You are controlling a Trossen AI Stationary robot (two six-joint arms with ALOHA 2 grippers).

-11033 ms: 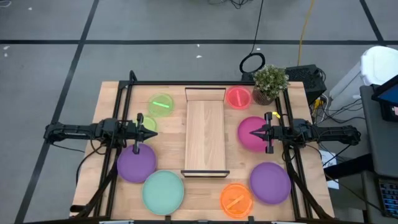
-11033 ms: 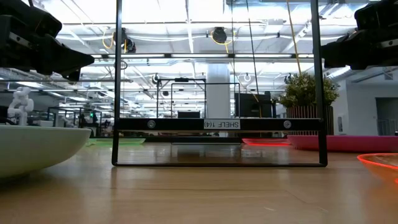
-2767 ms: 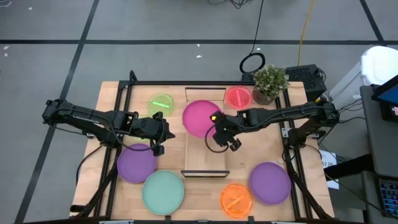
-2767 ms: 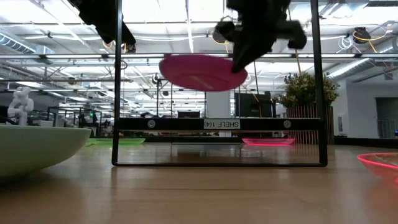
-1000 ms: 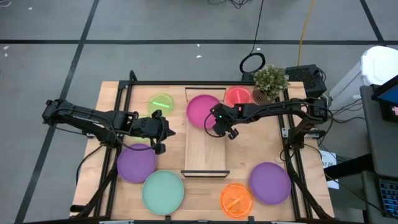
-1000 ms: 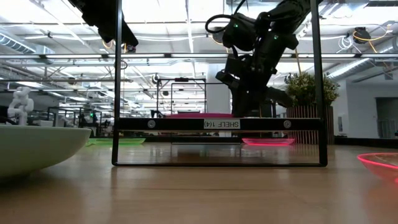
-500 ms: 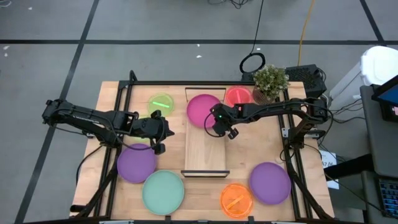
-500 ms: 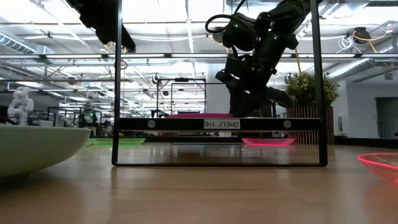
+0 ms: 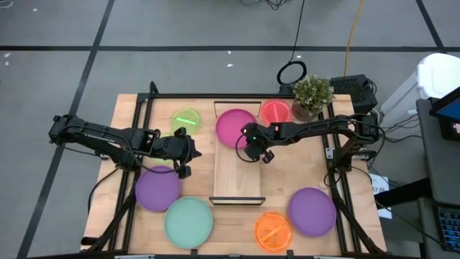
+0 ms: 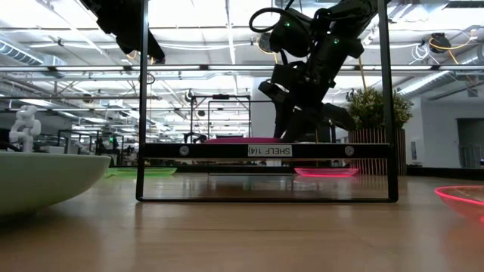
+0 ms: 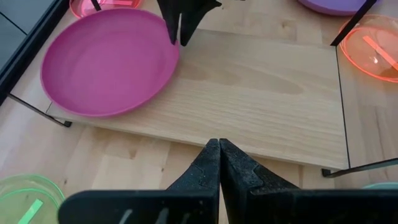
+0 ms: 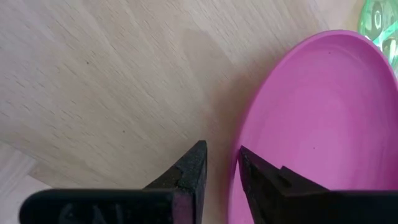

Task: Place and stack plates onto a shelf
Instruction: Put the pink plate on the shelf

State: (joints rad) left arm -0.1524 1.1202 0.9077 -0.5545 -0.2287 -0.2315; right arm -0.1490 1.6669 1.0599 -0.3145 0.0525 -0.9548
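Wooden tabletop (image 9: 284, 188) under two dark arms: a magenta plate (image 9: 236, 127) lies flat at the far end of the shelf (image 9: 237, 173), its rim reaching just past the board's edge. The right gripper (image 12: 217, 167) hangs over the plate's near rim, fingers slightly parted with the rim showing between them, gripping nothing. The left gripper (image 11: 219, 162), fingers pressed together and empty, hovers beside the shelf's left side, near a small lime-green plate (image 9: 186, 119). Purple, mint-green and orange plates sit on the table.

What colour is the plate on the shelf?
The plate on the shelf is magenta pink, seen best in the left wrist view.
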